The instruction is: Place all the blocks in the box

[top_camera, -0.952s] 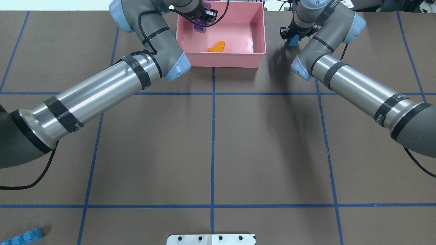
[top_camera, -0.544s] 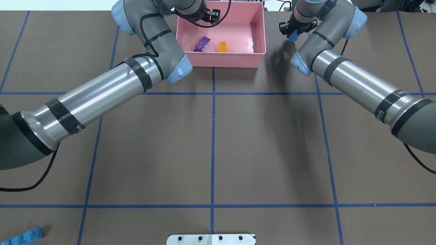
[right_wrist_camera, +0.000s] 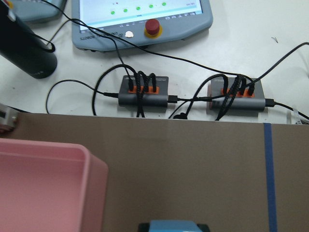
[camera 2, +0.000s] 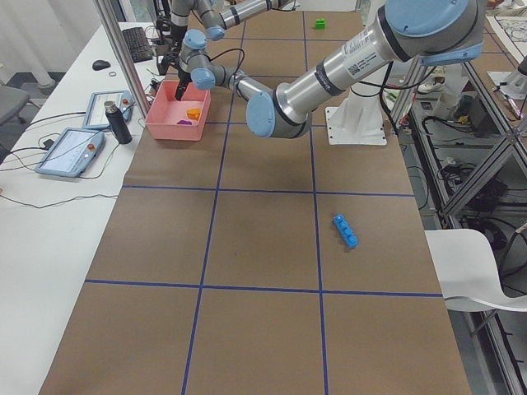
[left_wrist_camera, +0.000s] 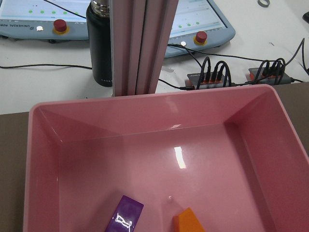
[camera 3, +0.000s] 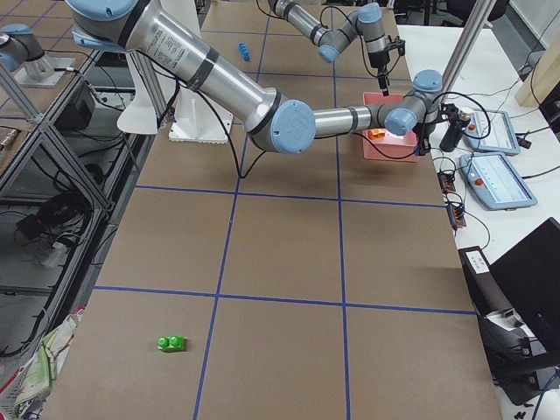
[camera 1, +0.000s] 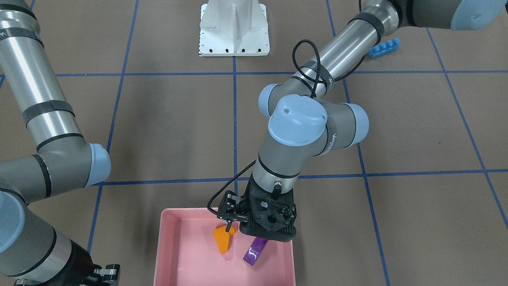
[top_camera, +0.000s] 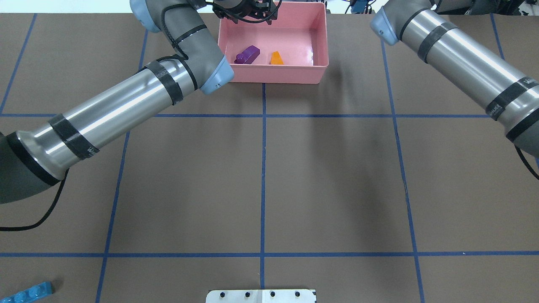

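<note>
The shallow pink plastic box (top_camera: pixel 273 79), glossy, w/ rounded corners and a raised rim, sits at the middle of the far edge of the brown table (top_camera: pixel 337 189), i.e. the operators' side. On its floor lie the purple sloped plastic brick (top_camera: pixel 247 55) and the orange sloped plastic brick (top_camera: pixel 276 58), near each other but apart, close to the box wall on the robot's side. The left gripper (top_camera: pixel 247 11) hangs over the inside of the box and holds nothing. No finger shows in its wrist view, so I judge the jaws spread wide. The right gripper (right_wrist_camera: pixel 171 229) is over the table just beside the box's right wall, near the far edge, and is closed on the small light-blue one-stud brick (right_wrist_camera: pixel 169 224). Not yet collected are the long light-blue four-stud brick (top_camera: pixel 27 291), by the robot-side edge near the left corner, and the green two-stud brick (camera 3: pixel 171 343), near the right end twd. the robot-side corner. All bricks look hard, light and smooth, prob. slippery on slopes and studs. It is better to pinch the flat parallel side walls, and the long one across its narrow width at mid-length, so it does not swing.
</note>
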